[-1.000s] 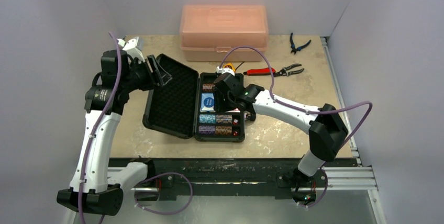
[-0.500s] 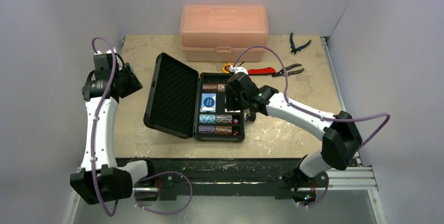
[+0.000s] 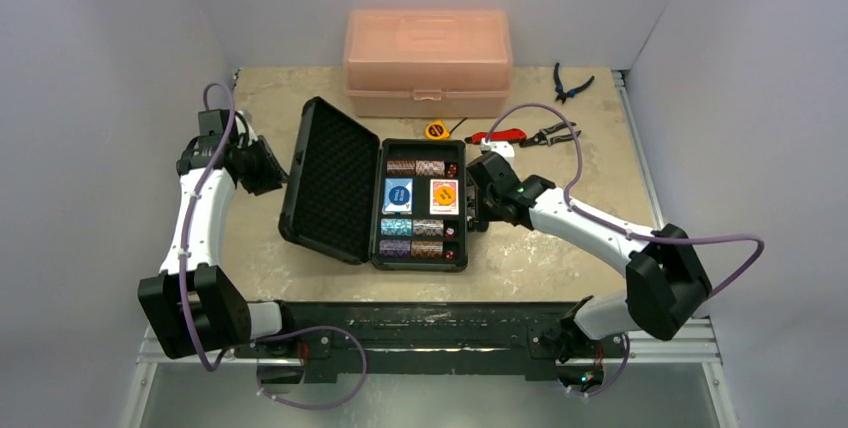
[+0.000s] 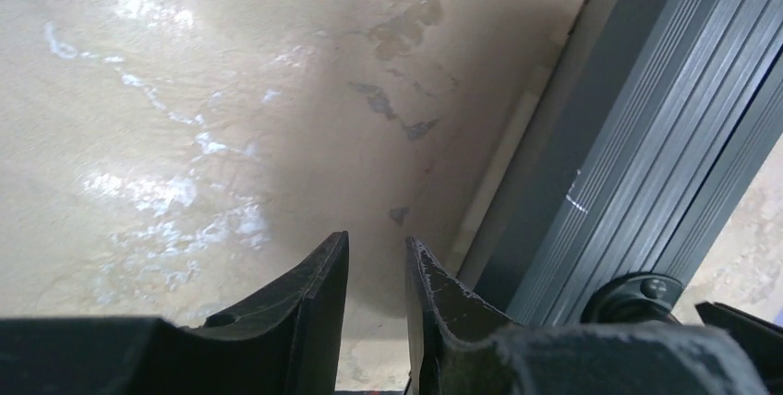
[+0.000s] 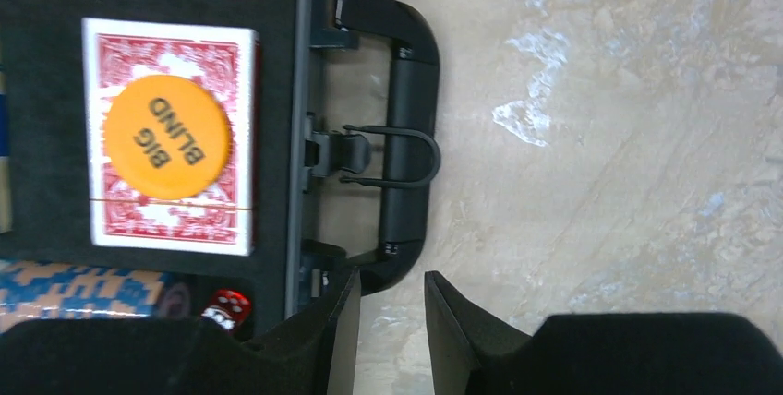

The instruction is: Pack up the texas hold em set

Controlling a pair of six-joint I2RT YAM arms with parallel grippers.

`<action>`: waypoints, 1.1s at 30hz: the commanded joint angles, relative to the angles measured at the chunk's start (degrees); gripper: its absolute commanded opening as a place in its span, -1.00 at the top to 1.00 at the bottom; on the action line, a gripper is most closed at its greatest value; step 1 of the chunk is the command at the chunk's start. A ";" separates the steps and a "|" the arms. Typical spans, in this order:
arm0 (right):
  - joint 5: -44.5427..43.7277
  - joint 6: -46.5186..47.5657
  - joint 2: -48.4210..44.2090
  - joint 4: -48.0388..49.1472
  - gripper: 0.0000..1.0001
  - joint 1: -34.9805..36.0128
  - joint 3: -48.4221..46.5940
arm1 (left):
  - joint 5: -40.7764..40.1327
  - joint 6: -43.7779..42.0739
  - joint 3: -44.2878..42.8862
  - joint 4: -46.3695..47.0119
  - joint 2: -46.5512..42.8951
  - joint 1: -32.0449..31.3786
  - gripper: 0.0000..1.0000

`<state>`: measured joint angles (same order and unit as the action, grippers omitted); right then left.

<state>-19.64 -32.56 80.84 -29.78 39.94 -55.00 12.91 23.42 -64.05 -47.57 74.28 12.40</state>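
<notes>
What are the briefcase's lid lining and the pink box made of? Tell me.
Lid lining: looks like matte black foam, with a dimpled egg-crate texture. Pink box: probably translucent plastic, smooth, with a moulded lid and a faint sheen.

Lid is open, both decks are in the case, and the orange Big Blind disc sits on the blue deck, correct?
Not quite. The orange Big Blind disc lies on the red deck, not the blue deck; the right wrist view shows it plainly. The rest holds: the lid is open and both decks are in the case.
</notes>
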 commanded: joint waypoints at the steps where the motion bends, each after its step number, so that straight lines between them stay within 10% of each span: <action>1: -3.18 -0.89 0.84 0.36 0.31 -0.87 1.67 | 7.79 0.11 0.99 4.10 -0.27 -2.46 0.45; 33: 15.50 2.66 -0.15 6.24 0.32 -0.91 -7.20 | 8.63 3.88 -1.89 7.85 2.44 -19.99 0.49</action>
<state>-7.77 -30.79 83.40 -25.52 39.13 -58.57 20.71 26.26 -64.10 -40.56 75.59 -5.45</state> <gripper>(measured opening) 0.340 0.259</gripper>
